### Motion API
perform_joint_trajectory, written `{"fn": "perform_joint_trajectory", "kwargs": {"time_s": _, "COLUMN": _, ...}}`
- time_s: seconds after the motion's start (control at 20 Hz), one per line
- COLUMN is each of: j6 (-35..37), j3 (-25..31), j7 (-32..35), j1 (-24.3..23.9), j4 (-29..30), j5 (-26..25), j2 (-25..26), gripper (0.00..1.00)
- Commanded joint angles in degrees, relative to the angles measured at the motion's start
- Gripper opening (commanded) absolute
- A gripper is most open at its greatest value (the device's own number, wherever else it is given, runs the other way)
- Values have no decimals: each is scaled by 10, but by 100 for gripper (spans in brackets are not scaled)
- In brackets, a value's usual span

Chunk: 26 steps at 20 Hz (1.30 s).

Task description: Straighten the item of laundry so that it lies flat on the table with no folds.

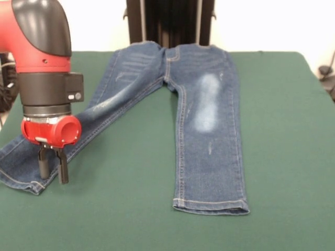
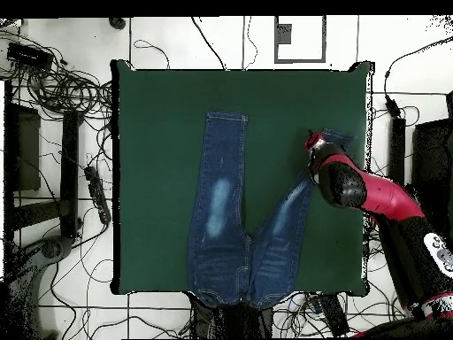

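Observation:
A pair of blue jeans (image 1: pixel 204 120) lies on the dark green table (image 1: pixel 120 209). The waist is at the far edge by the pedestal. One leg runs straight toward the camera. The other leg splays diagonally to the left, its hem (image 1: pixel 21 180) near the table's left side. My gripper (image 1: pixel 53 175) hangs over that splayed leg just above the hem, open and holding nothing. Two black fingers (image 1: pixel 44 166) point down with a gap between them. In the overhead view the jeans (image 2: pixel 221 212) lie mid-table (image 2: pixel 159 115) and the gripper (image 2: pixel 311 146) is over the end of the right-hand leg.
The black pedestal (image 1: pixel 170 21) stands behind the waistband. The red arm (image 2: pixel 380 199) reaches in from the table's right side in the overhead view. Cables and dark equipment (image 2: pixel 53 88) lie on the floor around the table.

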Motion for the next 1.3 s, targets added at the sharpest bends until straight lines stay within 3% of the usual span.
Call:
{"fn": "perform_joint_trajectory", "kwargs": {"time_s": 0.05, "j6": 8, "j3": 20, "j7": -38, "j1": -2, "j4": -47, "j5": -35, "j2": 100, "gripper": 100}}
{"fn": "perform_joint_trajectory", "kwargs": {"time_s": 0.5, "j6": 20, "j3": 34, "j7": -51, "j1": -11, "j4": -52, "j5": -36, "j2": 108, "gripper": 100}}
{"fn": "perform_joint_trajectory", "kwargs": {"time_s": 0.55, "j6": 19, "j3": 36, "j7": -51, "j1": -12, "j4": -50, "j5": -38, "j2": 108, "gripper": 0}}
{"fn": "perform_joint_trajectory", "kwargs": {"time_s": 1.3, "j6": 18, "j3": 45, "j7": -54, "j1": -17, "j4": -45, "j5": -43, "j2": 108, "gripper": 0}}
